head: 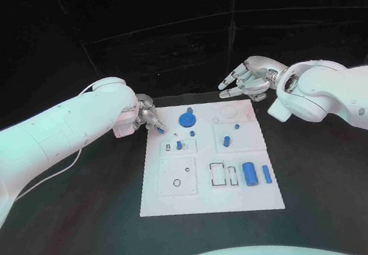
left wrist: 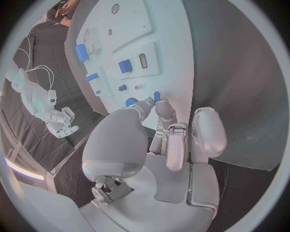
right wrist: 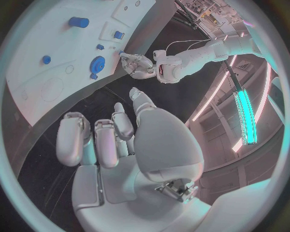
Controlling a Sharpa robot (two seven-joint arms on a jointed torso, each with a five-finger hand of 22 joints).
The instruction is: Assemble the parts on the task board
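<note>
At the board's (head: 207, 191) far left corner, a small blue part (head: 160, 130) sits at my left fingertips (left wrist: 158, 109). My left hand (head: 144, 116) is curled down over it, fingers drawn together round the piece; it looks pinched, though I cannot tell for sure whether it is lifted or still resting on the white plate. The piece looks light, hard and smooth, a little plastic peg by my judgement, so it should slip easily. I would hold it by its sides, near the middle, and keep it upright.

Just beside it stands the round blue disc (head: 187, 119), with a small peg (head: 192, 133) near it. Further toward me a blue piece (head: 179, 145) stands in a square block, and another (head: 227, 140) stands on the block next to it. On the near right, a thick cylinder (head: 249, 174) and a thin bar (head: 266, 174) lie side by side, next to two empty rectangular slots (head: 224, 174). These larger ones look stiff and easy to take across their width.

My right hand (head: 251, 78) hovers off the board's far right corner, above the table (head: 84, 206), fingers spread and loosely bent, holding nothing.
</note>
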